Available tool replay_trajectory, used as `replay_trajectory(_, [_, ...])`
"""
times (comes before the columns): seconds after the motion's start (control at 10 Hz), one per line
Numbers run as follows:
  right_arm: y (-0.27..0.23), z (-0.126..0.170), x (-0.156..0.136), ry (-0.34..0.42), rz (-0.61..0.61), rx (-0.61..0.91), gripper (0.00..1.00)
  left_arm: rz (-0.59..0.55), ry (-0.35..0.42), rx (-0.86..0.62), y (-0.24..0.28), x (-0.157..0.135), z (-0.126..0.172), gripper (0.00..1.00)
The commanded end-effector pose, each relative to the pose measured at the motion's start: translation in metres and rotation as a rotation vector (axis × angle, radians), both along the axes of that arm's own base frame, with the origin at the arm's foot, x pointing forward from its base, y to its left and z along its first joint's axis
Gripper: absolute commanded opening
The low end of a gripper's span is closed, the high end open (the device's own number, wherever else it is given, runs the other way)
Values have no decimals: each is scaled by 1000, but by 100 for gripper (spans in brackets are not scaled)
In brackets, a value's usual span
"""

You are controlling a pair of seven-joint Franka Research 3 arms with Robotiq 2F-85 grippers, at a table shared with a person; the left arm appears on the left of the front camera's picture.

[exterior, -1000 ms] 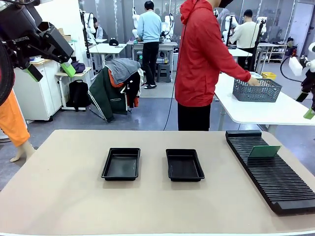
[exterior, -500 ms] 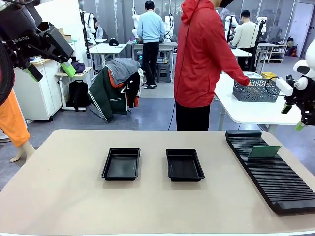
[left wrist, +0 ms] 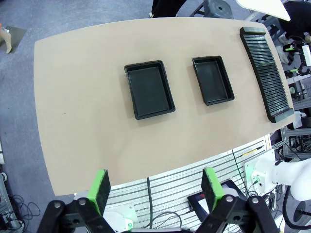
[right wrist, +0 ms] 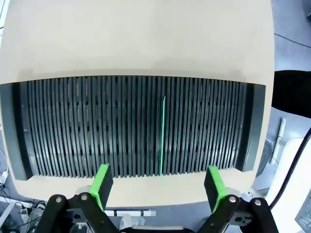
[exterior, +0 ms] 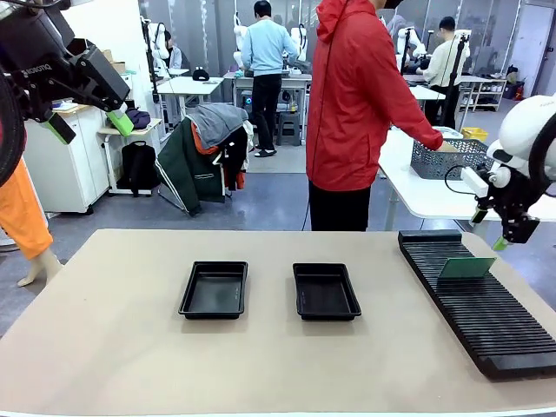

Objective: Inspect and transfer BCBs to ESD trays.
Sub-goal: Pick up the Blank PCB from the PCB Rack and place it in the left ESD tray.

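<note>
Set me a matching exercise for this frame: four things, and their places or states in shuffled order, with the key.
1 circuit board
2 black trays
3 right gripper
4 wire basket

A on the white side table
B open, above the rack
C empty, mid-table
D standing on edge in a rack slot

Pairs: 1-D, 2-C, 3-B, 4-A
</note>
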State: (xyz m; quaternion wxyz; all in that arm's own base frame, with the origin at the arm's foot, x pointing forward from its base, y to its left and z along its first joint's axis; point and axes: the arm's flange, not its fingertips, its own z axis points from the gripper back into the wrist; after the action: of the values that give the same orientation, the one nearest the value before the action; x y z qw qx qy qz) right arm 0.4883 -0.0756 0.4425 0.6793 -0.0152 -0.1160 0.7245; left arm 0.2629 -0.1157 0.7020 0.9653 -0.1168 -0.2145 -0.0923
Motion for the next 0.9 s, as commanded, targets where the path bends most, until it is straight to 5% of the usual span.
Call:
replay_trajectory(0.0, [-1, -21, 17, -16, 21, -1, 100, 5, 2, 5, 0, 0, 0, 100])
replay_trajectory(0.8, [-4, -78, 32, 23, -6, -16, 100, 5, 2, 5, 0, 0, 0, 100])
